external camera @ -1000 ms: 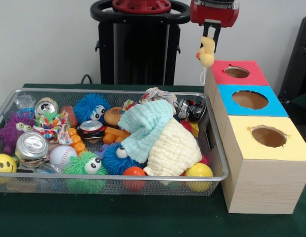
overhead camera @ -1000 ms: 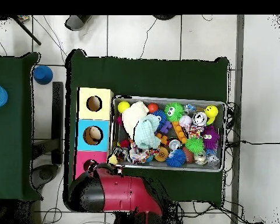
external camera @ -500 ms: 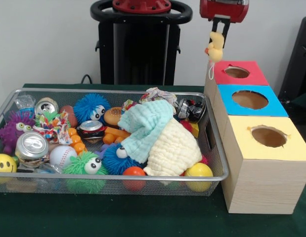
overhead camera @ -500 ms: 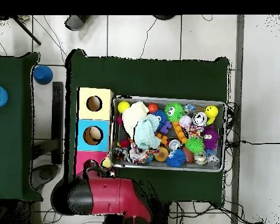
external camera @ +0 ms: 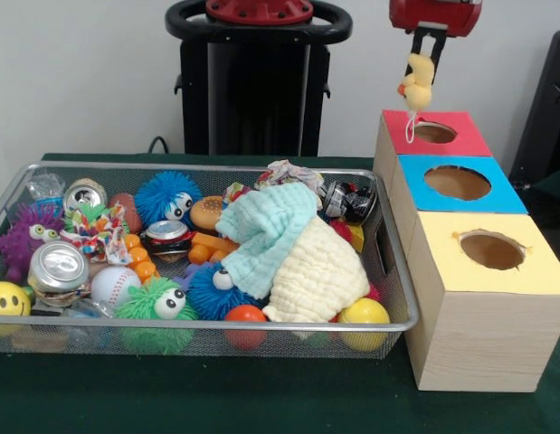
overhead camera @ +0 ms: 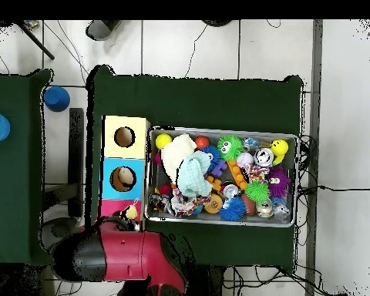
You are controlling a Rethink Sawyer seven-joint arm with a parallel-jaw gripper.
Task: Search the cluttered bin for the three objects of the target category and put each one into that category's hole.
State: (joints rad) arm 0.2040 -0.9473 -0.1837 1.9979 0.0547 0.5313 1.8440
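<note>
My gripper (external camera: 429, 56) is shut on a small yellow plush duck (external camera: 416, 83), whose white tag string dangles down. The duck hangs in the air just above the left part of the red box's hole (external camera: 434, 133). Seen from overhead, the duck (overhead camera: 131, 212) sits over the red box (overhead camera: 115, 208), with the red arm (overhead camera: 134, 254) covering most of that box. Left of the duck, the wire bin (external camera: 207, 327) holds plush balls, cans, cloths and toy food.
A blue box with a hole (external camera: 457, 182) and a yellow box with a hole (external camera: 491, 249) stand in a row in front of the red one. Two cloths (external camera: 289, 249) are heaped in the bin's right part. The bin's right wall (external camera: 394, 253) runs close to the boxes.
My gripper has carried the duck to the right and a little up, from beside the red box's left edge to above its hole. The bin's contents have not moved.
</note>
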